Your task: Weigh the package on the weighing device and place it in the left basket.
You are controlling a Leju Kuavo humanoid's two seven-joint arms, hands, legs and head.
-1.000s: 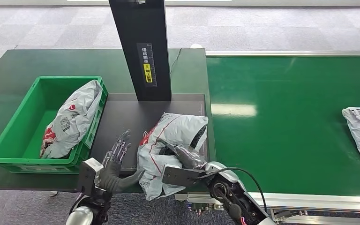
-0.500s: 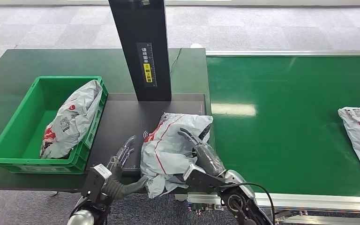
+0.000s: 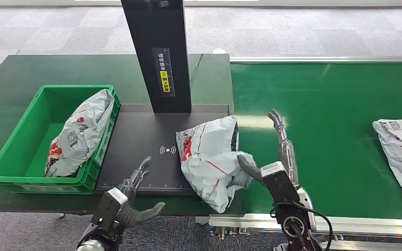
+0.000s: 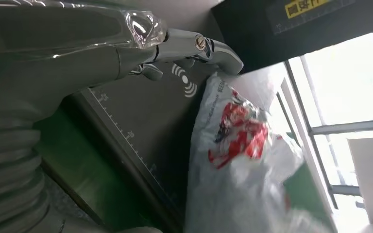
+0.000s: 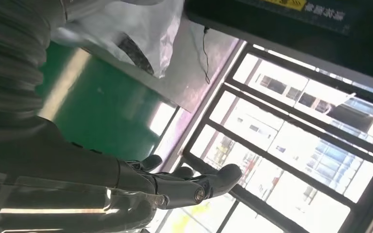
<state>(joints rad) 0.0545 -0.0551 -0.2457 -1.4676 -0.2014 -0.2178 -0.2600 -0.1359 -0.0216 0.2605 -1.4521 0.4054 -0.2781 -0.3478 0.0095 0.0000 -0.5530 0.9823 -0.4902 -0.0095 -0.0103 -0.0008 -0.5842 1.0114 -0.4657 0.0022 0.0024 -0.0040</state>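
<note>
Fingers [image 3: 142,170] of the left hand [image 3: 128,201] are spread and hold nothing, hovering over the near edge of the flat black weighing plate [image 3: 141,137]. The right hand [image 3: 275,164] is open too – its fingers [image 3: 277,121] stretched out just right of the crumpled grey plastic mail package [image 3: 213,157]. That package lies on the plate's right part, overhanging its near edge. Left of the plate sits the green plastic basket [image 3: 10,144] – another grey bag [image 3: 78,137] inside it.
</note>
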